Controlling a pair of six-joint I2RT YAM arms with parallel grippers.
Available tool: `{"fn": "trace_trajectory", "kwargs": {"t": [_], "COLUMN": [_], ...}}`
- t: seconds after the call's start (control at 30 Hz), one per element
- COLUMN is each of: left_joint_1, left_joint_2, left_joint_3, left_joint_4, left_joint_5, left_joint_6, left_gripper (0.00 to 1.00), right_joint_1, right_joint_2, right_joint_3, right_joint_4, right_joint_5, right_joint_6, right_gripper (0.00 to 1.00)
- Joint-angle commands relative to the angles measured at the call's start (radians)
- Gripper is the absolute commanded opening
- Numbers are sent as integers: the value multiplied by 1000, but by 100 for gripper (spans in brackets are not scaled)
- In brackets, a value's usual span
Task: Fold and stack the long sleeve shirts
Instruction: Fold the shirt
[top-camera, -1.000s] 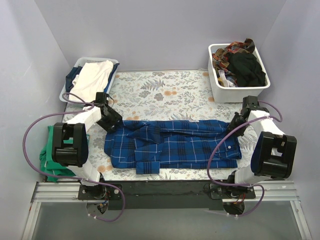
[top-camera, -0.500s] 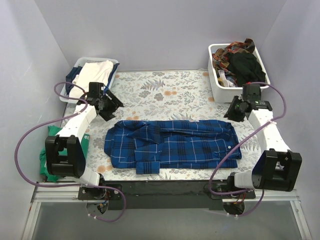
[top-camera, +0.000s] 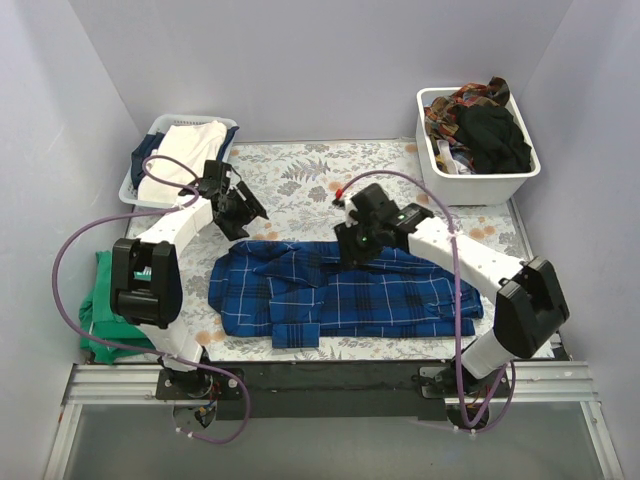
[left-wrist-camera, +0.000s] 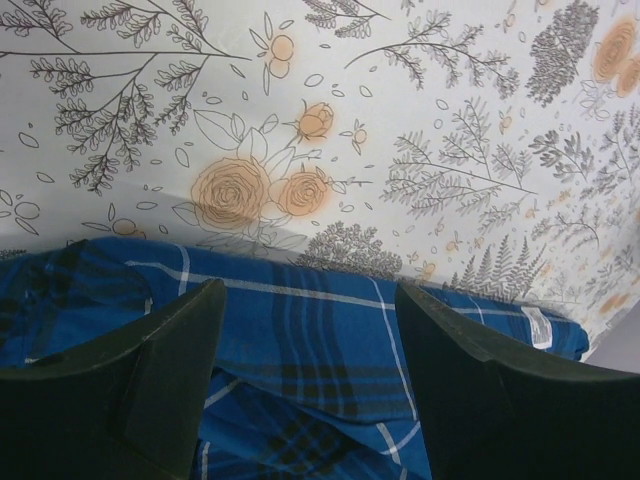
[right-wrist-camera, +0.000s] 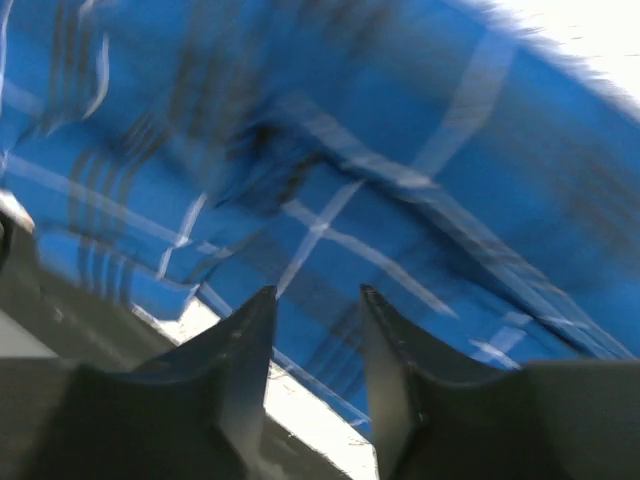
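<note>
Top external view had the dark blue plaid shirt (top-camera: 340, 295) lying flat and lengthwise across the middle of the counter, on the floral table cloth (top-camera: 320, 185). Its collar end was toward my left side, and what looked like a cuff poked out at the near edge. As I judged it, that lay left the far long edge as the one to take for the fold. That would explain my stance: my left arm (top-camera: 180, 230) reached in so the left jaws hung over bare table cloth just beyond the shirt's far edge near the collar, while my right arm (top-camera: 460, 255) stretched across to put the right jaws low over that same edge around the shirt's middle. Left wrist view showed the left jaws spread wide with nothing between them, only plaid and printed flowers below. Right wrist view was blurred, yet the right jaws stood parted too, plaid showing through the gap and no cloth caught — so I held nothing on either side. I took the two to be spaced along one edge so the fabric could be lifted evenly rather than dragged by a corner. At the far right a white bin (top-camera: 430, 165) held a heap of other clothes, well apart from the shirt. At the far left a white basket (top-camera: 135, 185) held pale folded cloth — likely where the stack belonged.
</note>
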Motion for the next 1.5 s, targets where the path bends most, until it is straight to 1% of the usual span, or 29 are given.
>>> {"fn": "trace_trajectory", "kwargs": {"t": [0.0,0.03,0.1,0.2,0.23,0.27,0.33,0.47,0.6,0.8,0.87,0.9,0.93,1.0,1.03,1.1,1.13,1.2,1.37,1.47], "left_joint_1": [6,5,5,5,5,5,6,14,37,61,66,72,75,75,75,75,75,75,77,77], "left_joint_2": [26,30,42,66,75,76,79,95,99,87,78,75,69,64,62,62,62,58,52,55], "left_joint_3": [47,52,62,76,79,82,90,114,133,124,111,105,101,82,78,61,56,44,35,41], "left_joint_4": [-19,-19,-22,-29,-30,-30,-33,-59,-85,-92,-93,-85,-81,-66,-62,-55,-53,-46,-39,-41], "left_joint_5": [-23,-25,-25,-11,-5,4,12,29,49,58,56,58,61,75,78,82,84,81,72,62], "left_joint_6": [21,24,31,32,32,32,34,49,70,93,93,92,89,81,80,75,73,73,84,92], "left_gripper": [69,69,69,69,69,69,69,69,69,69,69,69,68,68,68,68,68,68,68,68], "right_joint_1": [92,100,112,117,117,122,125,137,183,234,252,258,264,278,281,286,286,287,287,287], "right_joint_2": [38,46,55,67,69,70,83,121,149,238,262,268,276,276,259,233,198,154,-34,-130], "right_joint_3": [-39,-47,-68,-117,-148,-160,-176,-194,-176,-116,-101,-86,-76,-58,-56,-58,-61,-69,-93,-102], "right_joint_4": [24,36,62,150,212,231,265,381,440,458,457,457,436,402,383,356,340,288,179,152], "right_joint_5": [-60,-70,-119,-194,-219,-237,-242,-308,-290,-262,-256,-253,-245,-212,-202,-167,-150,-98,-26,-12], "right_joint_6": [-87,-95,-98,-77,-71,-63,-52,-8,24,81,90,90,87,72,69,60,57,46,29,17], "right_gripper": [53,56,57,60,60,62,65,66,66,65,63,61,52,39,25,13,5,1,1,1]}}
